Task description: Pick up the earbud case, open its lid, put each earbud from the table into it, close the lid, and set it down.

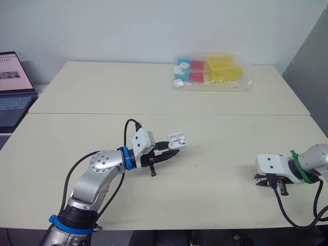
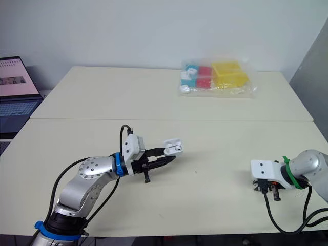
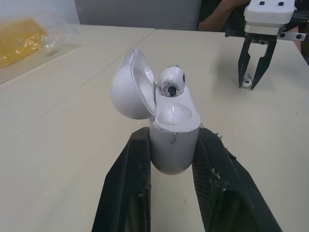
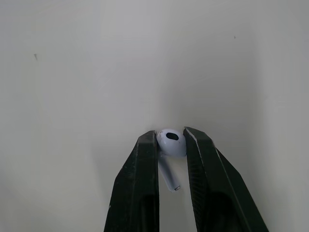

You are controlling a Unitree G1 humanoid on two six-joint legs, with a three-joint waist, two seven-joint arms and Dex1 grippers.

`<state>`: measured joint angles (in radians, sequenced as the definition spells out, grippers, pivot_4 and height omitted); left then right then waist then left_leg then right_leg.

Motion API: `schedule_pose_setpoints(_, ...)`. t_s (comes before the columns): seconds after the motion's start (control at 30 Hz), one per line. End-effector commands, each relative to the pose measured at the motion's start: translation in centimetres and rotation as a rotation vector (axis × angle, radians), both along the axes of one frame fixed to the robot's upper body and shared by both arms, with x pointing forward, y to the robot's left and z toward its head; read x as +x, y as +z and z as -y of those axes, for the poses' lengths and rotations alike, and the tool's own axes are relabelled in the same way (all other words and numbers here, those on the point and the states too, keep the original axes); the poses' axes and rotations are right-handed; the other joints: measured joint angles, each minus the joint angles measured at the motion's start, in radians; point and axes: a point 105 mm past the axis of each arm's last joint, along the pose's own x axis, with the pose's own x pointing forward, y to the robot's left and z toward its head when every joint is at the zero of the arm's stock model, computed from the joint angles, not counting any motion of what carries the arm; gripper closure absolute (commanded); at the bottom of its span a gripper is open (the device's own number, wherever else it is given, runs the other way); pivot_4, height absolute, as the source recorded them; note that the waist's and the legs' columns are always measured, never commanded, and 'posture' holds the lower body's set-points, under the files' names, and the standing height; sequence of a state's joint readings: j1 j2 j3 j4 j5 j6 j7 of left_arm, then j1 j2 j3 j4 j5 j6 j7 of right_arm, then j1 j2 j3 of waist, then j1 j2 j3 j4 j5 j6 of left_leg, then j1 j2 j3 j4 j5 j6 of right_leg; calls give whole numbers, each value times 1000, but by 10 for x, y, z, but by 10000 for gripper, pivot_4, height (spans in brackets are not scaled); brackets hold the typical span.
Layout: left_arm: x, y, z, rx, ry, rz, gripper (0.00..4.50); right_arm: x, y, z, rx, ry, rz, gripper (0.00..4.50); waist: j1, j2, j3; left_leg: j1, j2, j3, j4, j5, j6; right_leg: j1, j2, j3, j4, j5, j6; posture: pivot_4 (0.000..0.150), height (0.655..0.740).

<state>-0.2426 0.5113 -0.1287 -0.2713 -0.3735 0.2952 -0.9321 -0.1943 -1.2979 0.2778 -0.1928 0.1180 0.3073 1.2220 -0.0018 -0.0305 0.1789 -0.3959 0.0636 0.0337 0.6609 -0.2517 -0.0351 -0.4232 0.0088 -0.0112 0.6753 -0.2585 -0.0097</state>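
At the near right of the tabletop [image 1: 154, 205], the right claw [image 4: 170, 137] pointed down and was clenched on the loose earbud [image 4: 171, 144]. Its two black fingers touched either side of the bud's head, while the stem lay on the surface. Across to the robot's left and a little further in, the left claw [image 1: 177, 147] gripped the white earbud case [image 3: 174, 154] by its body, apparently just above the tabletop. The lid [image 3: 130, 92] was swung open, one seated earbud [image 3: 172, 81] filled one socket, and the empty socket [image 3: 174, 113] faced up. The step in hand seemed to be lifting the second bud. Doing it well would likely mean rising straight up without squeezing the smooth head out. The stem would then go down into the empty socket, with the case held steady. Far back lay a clear plastic bag [image 1: 212, 72] of coloured blocks, and a laptop [image 1: 13, 87] sat beyond the left edge.
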Motion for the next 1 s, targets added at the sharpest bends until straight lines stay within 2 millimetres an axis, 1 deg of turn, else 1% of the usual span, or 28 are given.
schedule_pose_setpoints(0.03,-6,9,1,-1,-24,48,37017,2,4,3,-19,-13,1,40828,0,0,0,0,0,0,0,0,0,0,0,0,0,0,0,1500,7400)
schedule_pose_setpoints(0.13,-8,9,2,1,-26,46,37017,2,3,2,-16,-24,-8,40828,0,0,0,0,0,0,0,0,0,0,0,0,0,0,0,1500,7400)
schedule_pose_setpoints(0.2,-9,9,1,4,-27,43,37017,3,3,3,-17,-34,-1,33341,0,0,0,0,0,0,0,0,0,1,0,0,0,0,0,1500,7400)
schedule_pose_setpoints(0.27,-10,8,1,7,-28,39,37017,6,4,3,-17,-29,38,27317,0,0,0,0,0,0,1,0,0,1,0,0,0,0,0,1500,7400)
schedule_pose_setpoints(0.37,-10,7,0,10,-29,35,37017,10,9,0,-2,-10,79,16131,0,0,0,1,0,0,0,0,0,1,0,0,1,0,0,1500,7400)
schedule_pose_setpoints(0.43,-11,6,0,11,-28,33,37017,9,12,-2,12,-4,82,15997,0,0,0,1,0,0,0,0,0,1,0,0,1,0,0,1500,7400)
schedule_pose_setpoints(0.57,-10,5,0,6,-23,29,37017,4,28,-10,44,20,99,15997,0,0,0,1,0,0,0,0,0,1,0,0,1,0,0,1500,7400)
schedule_pose_setpoints(0.63,-11,5,1,5,-22,28,37017,3,30,-10,46,13,99,15997,0,0,0,2,0,1,0,0,0,1,0,1,2,0,0,1500,7400)
schedule_pose_setpoints(0.73,-11,3,1,-3,-11,22,37017,1,39,-11,20,-42,107,15997,0,1,0,2,0,0,0,0,0,1,0,0,2,0,0,1500,7400)
schedule_pose_setpoints(0.77,-11,1,1,-3,-9,20,37017,3,41,-10,-10,-75,130,15997,0,1,0,2,0,1,0,0,0,1,0,1,2,0,0,1500,7400)
schedule_pose_setpoints(0.83,-12,-1,3,-3,-7,19,37017,2,42,-7,-56,-116,124,15997,0,1,0,2,0,1,0,0,0,1,0,1,2,0,0,1500,7400)
schedule_pose_setpoints(0.97,-12,-2,6,-11,-2,15,37017,-10,35,-11,-90,-118,41,15997,0,1,0,2,0,0,0,0,0,1,-1,0,2,0,0,1500,7400)
schedule_pose_setpoints(1.0,-12,-3,7,-12,-2,14,37017,-9,32,-8,-133,-116,49,15997,0,1,0,2,0,0,0,0,0,1,-1,0,2,0,0,1500,7400)
